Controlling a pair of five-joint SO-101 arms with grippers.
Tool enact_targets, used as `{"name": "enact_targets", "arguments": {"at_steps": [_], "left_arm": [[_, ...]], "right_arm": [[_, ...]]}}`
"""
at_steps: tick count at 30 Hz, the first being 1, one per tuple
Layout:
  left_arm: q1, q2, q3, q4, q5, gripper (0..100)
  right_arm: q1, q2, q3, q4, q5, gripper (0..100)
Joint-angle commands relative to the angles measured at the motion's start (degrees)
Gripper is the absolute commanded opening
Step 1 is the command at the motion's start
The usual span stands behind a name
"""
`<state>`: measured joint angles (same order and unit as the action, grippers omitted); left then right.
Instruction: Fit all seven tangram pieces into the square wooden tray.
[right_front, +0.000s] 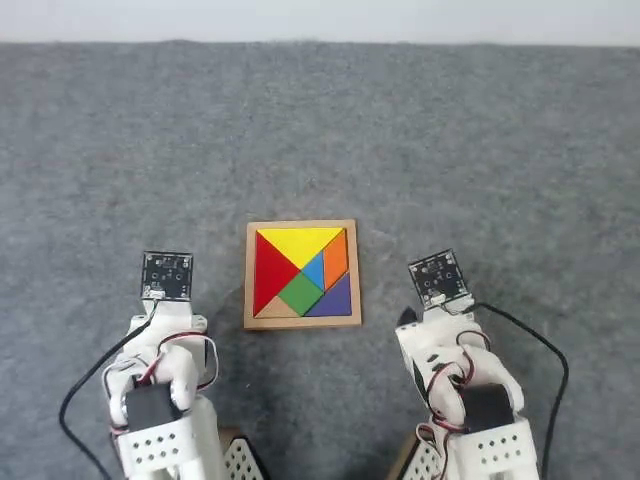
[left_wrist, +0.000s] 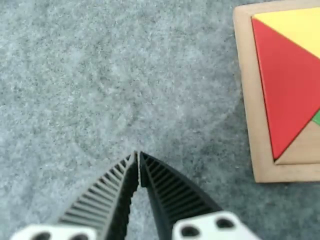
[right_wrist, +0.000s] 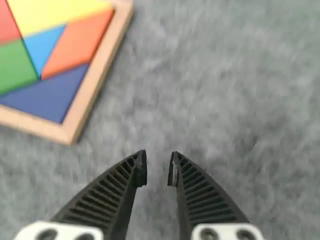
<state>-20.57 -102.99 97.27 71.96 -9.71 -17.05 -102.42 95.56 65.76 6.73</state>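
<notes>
The square wooden tray (right_front: 300, 322) lies at the table's middle between my two arms. In it lie a yellow triangle (right_front: 298, 243), a red triangle (right_front: 270, 275), an orange piece (right_front: 336, 258), a small blue triangle (right_front: 314, 270), a green square (right_front: 301, 294) and a purple triangle (right_front: 336, 299). The near left corner is a pale wood-coloured triangle (right_front: 274, 307); I cannot tell whether it is a piece or bare tray. My left gripper (left_wrist: 138, 156) is shut and empty over the carpet, left of the tray (left_wrist: 245, 90). My right gripper (right_wrist: 157, 167) is slightly open and empty, right of the tray (right_wrist: 95, 85).
Grey carpet (right_front: 320, 130) covers the whole table, with wide free room beyond the tray. The left arm (right_front: 160, 385) and the right arm (right_front: 465, 385) stand at the near edge, each trailing black cables.
</notes>
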Motion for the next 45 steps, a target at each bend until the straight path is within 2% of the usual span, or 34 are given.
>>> {"name": "enact_targets", "arguments": {"at_steps": [1,15,45], "left_arm": [[-0.35,-1.05,-0.84,0.35,-0.35,1],[-0.35,-1.05,-0.84,0.35,-0.35,1],[-0.35,-1.05,-0.84,0.35,-0.35,1]], "right_arm": [[0.75,0.13,0.97,3.12,-0.62,9.0],[0.66,0.13,0.97,6.64,-0.70,9.4],[0.66,0.13,0.97,6.81,-0.70,9.2]]}}
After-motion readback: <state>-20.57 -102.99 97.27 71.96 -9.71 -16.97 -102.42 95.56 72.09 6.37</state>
